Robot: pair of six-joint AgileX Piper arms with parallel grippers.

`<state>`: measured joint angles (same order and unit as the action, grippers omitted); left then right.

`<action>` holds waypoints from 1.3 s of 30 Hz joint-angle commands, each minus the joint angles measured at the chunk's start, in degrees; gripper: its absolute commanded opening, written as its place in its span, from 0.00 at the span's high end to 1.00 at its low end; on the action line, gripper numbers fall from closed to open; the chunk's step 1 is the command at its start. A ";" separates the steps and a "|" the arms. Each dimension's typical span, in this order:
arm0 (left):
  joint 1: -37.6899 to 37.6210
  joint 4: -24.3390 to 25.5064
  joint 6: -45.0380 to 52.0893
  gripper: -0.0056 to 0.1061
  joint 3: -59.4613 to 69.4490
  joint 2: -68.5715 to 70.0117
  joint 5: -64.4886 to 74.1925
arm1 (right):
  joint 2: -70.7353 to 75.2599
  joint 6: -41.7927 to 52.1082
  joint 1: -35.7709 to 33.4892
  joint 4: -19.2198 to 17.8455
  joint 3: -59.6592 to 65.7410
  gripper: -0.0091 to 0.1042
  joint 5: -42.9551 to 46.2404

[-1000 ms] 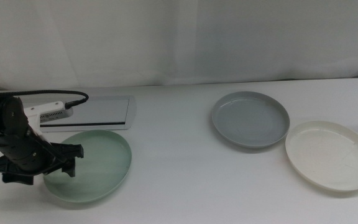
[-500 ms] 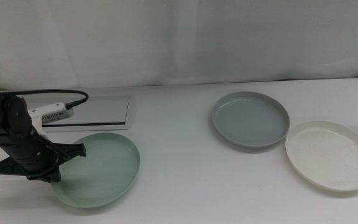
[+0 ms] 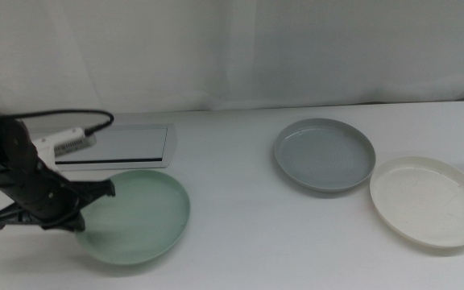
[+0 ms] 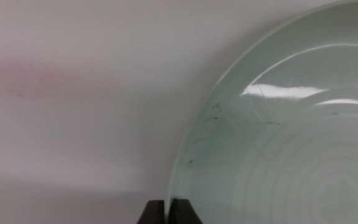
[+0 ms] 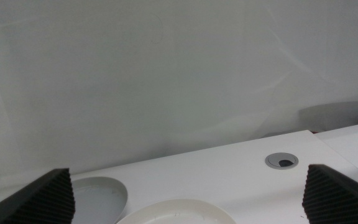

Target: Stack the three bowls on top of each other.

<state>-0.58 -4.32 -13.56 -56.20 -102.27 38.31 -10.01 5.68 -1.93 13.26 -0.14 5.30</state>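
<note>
My left gripper [image 3: 83, 211] clamped on near-left rim of mint green bowl [image 3: 139, 217]; in wrist view my jaws pinch rim edge, bowl [image 4: 278, 143] spreading out beyond them. Bowl just in front of white panel [image 3: 115, 145]. Grey-blue bowl [image 3: 325, 154] well right of panel. Cream white bowl [image 3: 428, 201] farther right, just beside grey-blue one. My right gripper [image 5: 185, 214] waits, jaws wide apart, near cream bowl [image 5: 176, 211].
</note>
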 commanded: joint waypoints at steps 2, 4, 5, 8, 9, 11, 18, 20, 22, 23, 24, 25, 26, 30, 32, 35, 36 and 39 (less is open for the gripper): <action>-0.04 -7.03 4.47 0.98 0.34 5.39 -0.44 | 0.22 0.32 -0.33 -0.17 0.97 0.01 0.74; -0.53 -10.46 6.86 0.98 0.34 8.17 0.01 | 0.22 0.32 -0.33 -0.17 0.97 0.01 0.74; -0.97 -11.60 7.52 0.98 0.34 9.66 0.27 | 0.22 0.32 -0.33 -0.17 0.97 0.01 0.74; -4.20 -12.91 7.60 0.98 0.34 13.29 0.60 | 0.22 0.32 -0.33 -0.17 0.97 0.01 0.74; -5.49 -12.93 7.60 0.98 0.34 14.09 0.60 | 0.22 0.32 -0.33 -0.17 0.97 0.01 0.74; -9.10 -12.93 6.59 0.98 0.34 15.47 0.60 | 0.22 0.32 -0.33 -0.17 0.97 0.01 0.74; -22.02 -10.65 1.07 0.98 1.04 14.88 -2.78 | 0.22 0.32 -0.33 -0.06 0.97 0.01 0.74; -24.56 -10.06 -0.11 0.98 1.24 13.59 -3.00 | 0.22 0.32 -0.33 -0.06 0.97 0.01 0.74; -28.73 -10.06 -0.58 0.98 2.83 10.09 -4.61 | 0.22 0.32 -0.33 -0.06 0.97 0.01 0.74; -29.45 -10.06 -0.97 0.98 3.41 9.23 -5.15 | 0.22 0.32 -0.33 -0.06 0.97 0.01 0.74; -31.01 -10.06 -1.26 0.98 4.26 6.90 -5.90 | 0.22 0.32 -0.33 -0.06 0.97 0.01 0.74; -31.57 -10.06 -1.26 0.98 4.53 6.02 -6.18 | 0.22 0.32 -0.33 -0.06 0.97 0.01 0.74; -32.03 -10.06 -1.26 0.98 4.80 4.90 -6.36 | 0.22 0.32 -0.33 -0.06 0.97 0.01 0.74; -32.47 -10.06 -1.26 0.98 4.91 1.29 -6.64 | 0.22 0.32 -0.33 -0.06 0.97 0.01 0.74; -32.47 -10.06 -1.26 0.98 4.91 0.71 -6.74 | 0.22 0.32 -0.33 -0.06 0.97 0.01 0.74; -32.47 -10.06 -1.01 0.97 4.91 0.73 -7.04 | 0.22 0.32 -0.33 -0.06 0.97 0.01 0.74; -32.47 -9.88 -0.92 0.97 4.91 0.73 -7.44 | 0.22 0.32 -0.33 -0.06 0.97 0.01 0.74; -32.47 -9.61 0.13 0.77 4.81 0.83 -7.94 | 0.22 0.32 -0.33 -0.06 0.97 0.01 0.74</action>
<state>-32.65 -14.23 -13.96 -51.50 -101.44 31.11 -10.01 5.70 -1.93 13.39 -0.14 5.42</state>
